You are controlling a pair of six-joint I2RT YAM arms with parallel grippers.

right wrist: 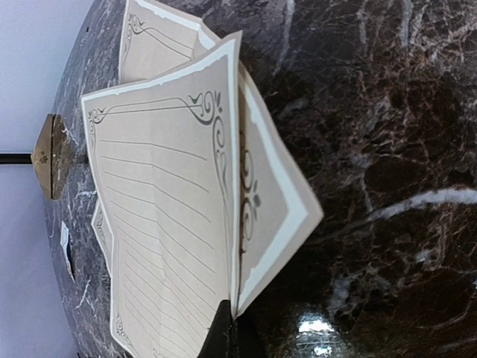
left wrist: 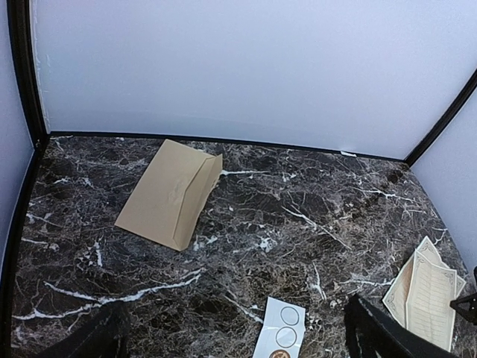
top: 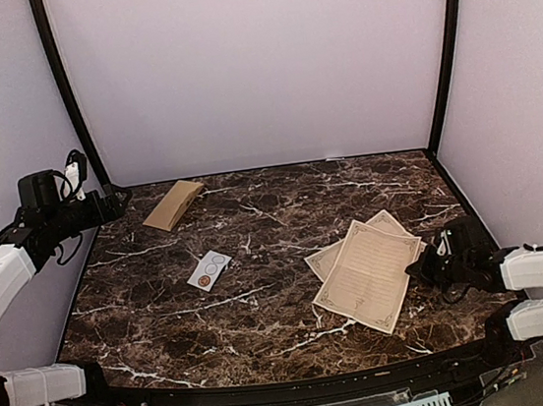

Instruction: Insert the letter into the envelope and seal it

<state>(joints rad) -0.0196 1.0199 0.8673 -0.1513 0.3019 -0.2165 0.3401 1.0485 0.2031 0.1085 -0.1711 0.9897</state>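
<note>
A dark marble-patterned table [top: 263,293] with white veining fills the scene, closed in by plain white walls and black corner posts.

At the far left, the left gripper [top: 111,201] hangs above the table's back-left corner with its fingers [left wrist: 380,335] spread wide and nothing between them. Just to its right lies the envelope [top: 174,205], tan-brown and flat on the marble near the back wall, slanted, with one long edge folded over. It lies well apart from both arms' fingers.

Nearer the front and a little further right, a small white sticker card [top: 209,269] with circles printed on it lies flat, apart from the envelope.

Right of centre is the letter [top: 370,275], cream paper with an ornate border and ruled lines, lying over a second sheet [top: 385,221] of the same kind that sticks out beyond its far edge. At the letter's right edge the right gripper [top: 427,261] is closed on the paper. In the right wrist view its dark fingertip [right wrist: 227,332] meets the paper's edge, which stands up off the marble in a bent fan. It seems to pinch more than one layer, though the close angle makes that hard to tell.
</note>
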